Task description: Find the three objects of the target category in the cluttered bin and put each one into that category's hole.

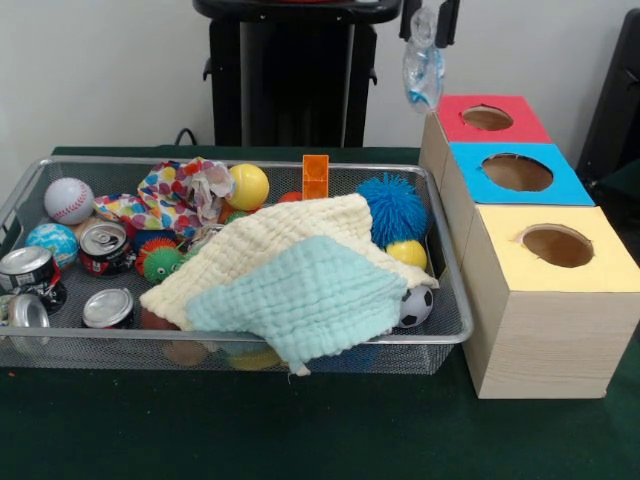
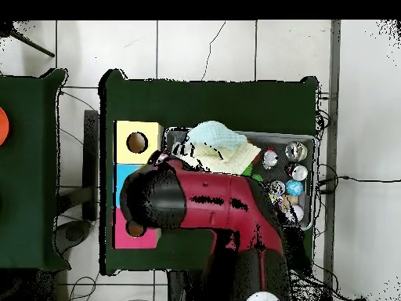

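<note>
Nearest the camera lies the bare green desk (image 1: 300, 430), then the wire-mesh bin (image 1: 455, 330), where a teal muslin cloth (image 1: 300, 300) and a cream cloth (image 1: 280, 240) drape over much of the clutter. Up at the top we see the pincer (image 1: 425, 22) closed on a clear crumpled plastic bottle (image 1: 424, 70), which hangs below it. Below and to the right of the bottle sits the red box (image 1: 530, 125) with its round hole (image 1: 487, 118); the blue box (image 1: 560, 185) and the yellow box (image 1: 610, 265) stand further from the pincer, toward the camera. We judge the bottle is mid-carry toward a hole, though which colour suits it we cannot tell. To do this well, we would centre the bottle over the chosen opening before releasing, since it dangles loosely and could catch the rim. Soda cans (image 1: 105, 248), a baseball (image 1: 68, 200) and a blue spiky ball (image 1: 392, 208) remain in the bin, well below the pincer.
</note>
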Tool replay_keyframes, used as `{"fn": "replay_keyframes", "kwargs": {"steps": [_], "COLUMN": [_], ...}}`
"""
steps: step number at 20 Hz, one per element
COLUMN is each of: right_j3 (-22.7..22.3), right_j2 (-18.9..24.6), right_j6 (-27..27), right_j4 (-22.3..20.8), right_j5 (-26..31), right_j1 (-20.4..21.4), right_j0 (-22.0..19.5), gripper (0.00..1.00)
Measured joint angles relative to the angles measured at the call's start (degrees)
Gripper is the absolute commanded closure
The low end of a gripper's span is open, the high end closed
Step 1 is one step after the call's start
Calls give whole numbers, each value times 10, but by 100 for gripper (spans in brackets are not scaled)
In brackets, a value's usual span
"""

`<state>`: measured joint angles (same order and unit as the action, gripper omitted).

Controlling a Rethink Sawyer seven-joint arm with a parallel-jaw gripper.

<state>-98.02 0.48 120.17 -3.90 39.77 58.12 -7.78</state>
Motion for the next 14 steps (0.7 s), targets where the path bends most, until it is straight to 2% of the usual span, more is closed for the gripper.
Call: {"fn": "replay_keyframes", "kwargs": {"steps": [6, 14], "right_j3": [-2, -4], "right_j2": [-32, -64], "right_j6": [3, 4], "right_j4": [24, 60], "right_j5": [0, 0], "right_j1": [0, -18], "right_j0": [39, 65], "gripper": [100, 100]}}
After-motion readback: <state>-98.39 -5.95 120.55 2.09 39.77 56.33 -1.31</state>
